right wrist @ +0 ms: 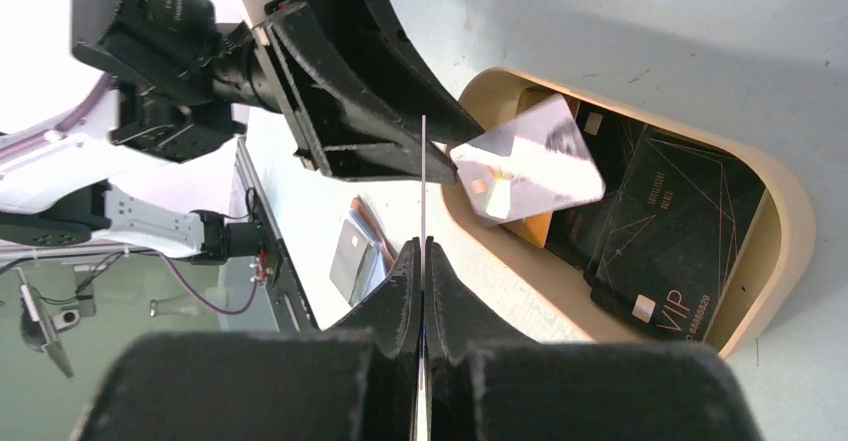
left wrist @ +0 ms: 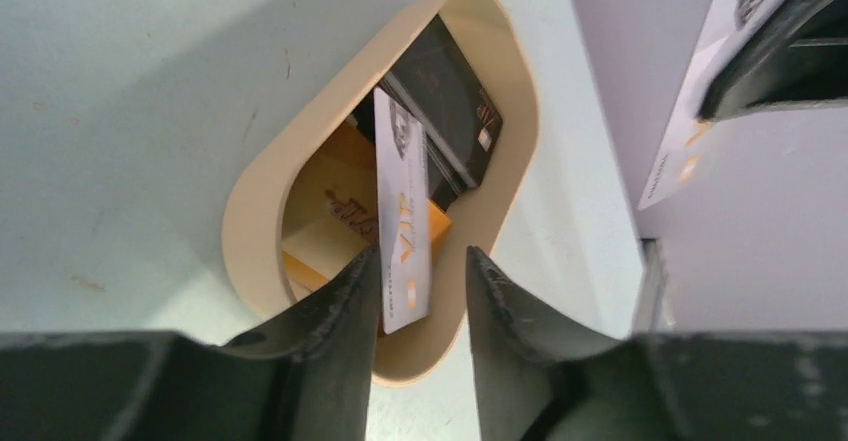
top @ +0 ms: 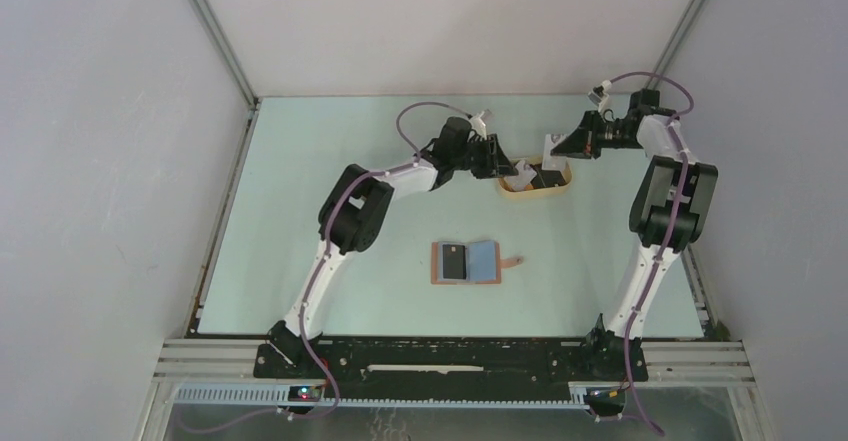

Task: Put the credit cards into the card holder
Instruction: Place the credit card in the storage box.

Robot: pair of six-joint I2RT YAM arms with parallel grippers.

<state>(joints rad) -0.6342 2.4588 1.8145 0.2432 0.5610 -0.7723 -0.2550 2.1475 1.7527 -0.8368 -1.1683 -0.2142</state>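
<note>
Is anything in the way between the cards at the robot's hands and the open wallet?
Nothing visible. The left gripper is letting its card go into the tray, and the right gripper pinches a silver card over the tray. The table between the tray and the open wallet is bare.

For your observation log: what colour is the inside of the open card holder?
Pale blue inside the card holder; clearest in the top external view.

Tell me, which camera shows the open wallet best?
The top external view: the card holder lies open and whole on the table, a dark card inside. The right wrist view catches only a sliver; the left wrist view misses it.
</note>
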